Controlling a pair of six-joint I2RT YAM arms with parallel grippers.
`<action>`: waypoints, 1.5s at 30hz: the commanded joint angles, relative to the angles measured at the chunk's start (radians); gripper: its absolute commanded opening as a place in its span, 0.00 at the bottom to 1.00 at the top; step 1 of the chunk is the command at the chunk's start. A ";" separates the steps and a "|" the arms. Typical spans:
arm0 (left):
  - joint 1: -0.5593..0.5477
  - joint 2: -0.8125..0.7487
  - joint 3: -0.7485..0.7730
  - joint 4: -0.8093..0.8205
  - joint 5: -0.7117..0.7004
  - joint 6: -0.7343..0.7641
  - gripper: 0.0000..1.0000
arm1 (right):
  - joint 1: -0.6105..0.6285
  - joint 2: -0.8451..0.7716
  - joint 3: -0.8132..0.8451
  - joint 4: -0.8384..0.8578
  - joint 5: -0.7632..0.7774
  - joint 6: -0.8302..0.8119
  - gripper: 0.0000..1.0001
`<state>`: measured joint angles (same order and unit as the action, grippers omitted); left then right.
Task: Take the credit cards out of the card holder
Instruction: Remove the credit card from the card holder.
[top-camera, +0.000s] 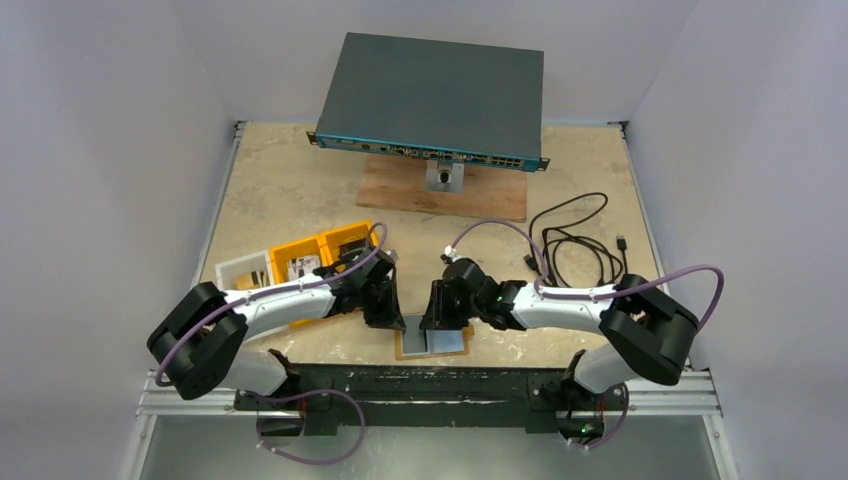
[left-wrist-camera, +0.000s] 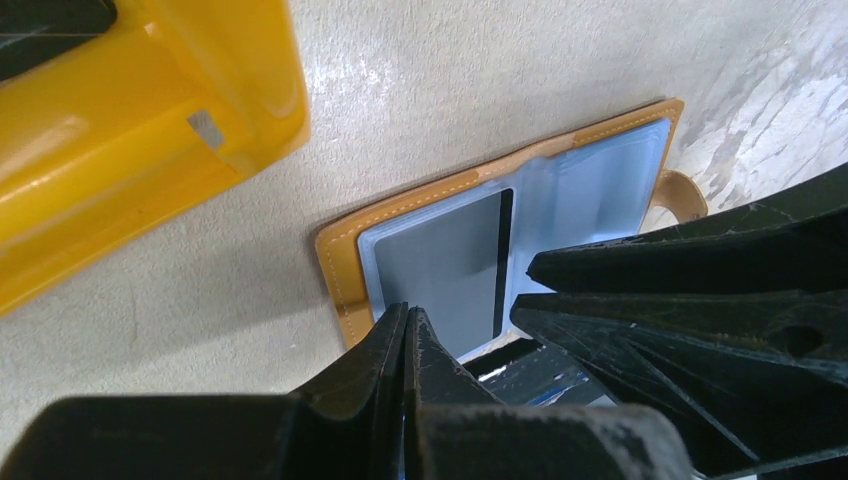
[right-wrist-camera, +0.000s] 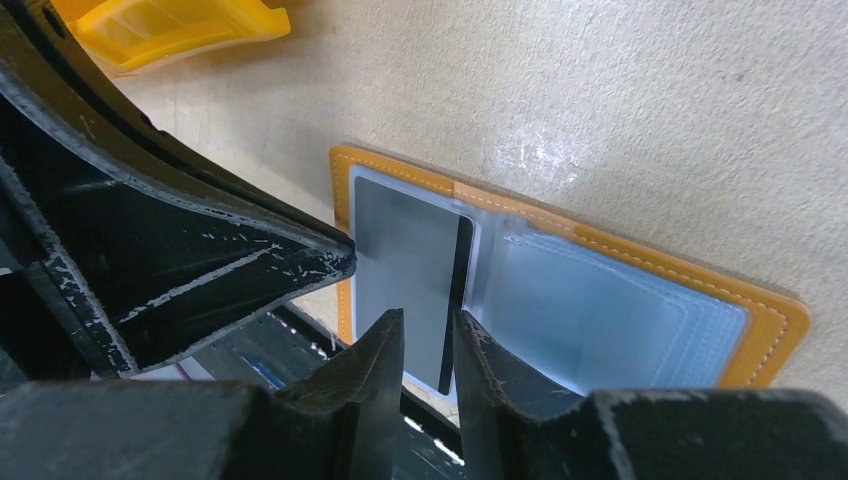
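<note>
1. My left jaws are pressed together, their fingertips (left-wrist-camera: 392, 335) down at the near edge of the card holder (left-wrist-camera: 338, 262). I see nothing caught between them.
2. My right jaws stand a narrow slit apart, fingertips (right-wrist-camera: 385, 340) over the near end of the credit card (right-wrist-camera: 400, 245). I cannot tell whether they touch it.
3. The card holder lies open and flat at the near edge of the bench (left-wrist-camera: 430, 100), between my two arms.
4. The grey credit card, with a black stripe, sits in the clear sleeve on the holder's left half. I cannot tell what the pale sleeves on the right half hold.
5. A yellow tray (left-wrist-camera: 120, 150) sits to the left, apart from the holder.
6. Far back, a network switch (top-camera: 435, 95) rests on a wooden board (top-camera: 445, 192), with a black cable (top-camera: 580, 245) coiled to the right.
</note>
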<state>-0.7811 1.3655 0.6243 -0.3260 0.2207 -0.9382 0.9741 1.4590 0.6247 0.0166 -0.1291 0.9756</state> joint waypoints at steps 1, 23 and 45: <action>0.005 0.018 -0.003 0.053 0.011 -0.012 0.00 | 0.001 0.011 -0.006 0.057 -0.021 0.010 0.25; 0.005 -0.026 0.003 -0.013 -0.014 0.002 0.00 | -0.001 0.058 -0.070 0.115 -0.041 0.040 0.25; 0.003 0.032 -0.003 0.011 -0.012 0.003 0.00 | 0.000 0.027 -0.064 0.053 0.002 0.029 0.28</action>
<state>-0.7811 1.3865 0.6239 -0.3378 0.2127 -0.9421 0.9741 1.4982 0.5644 0.1238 -0.1658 1.0138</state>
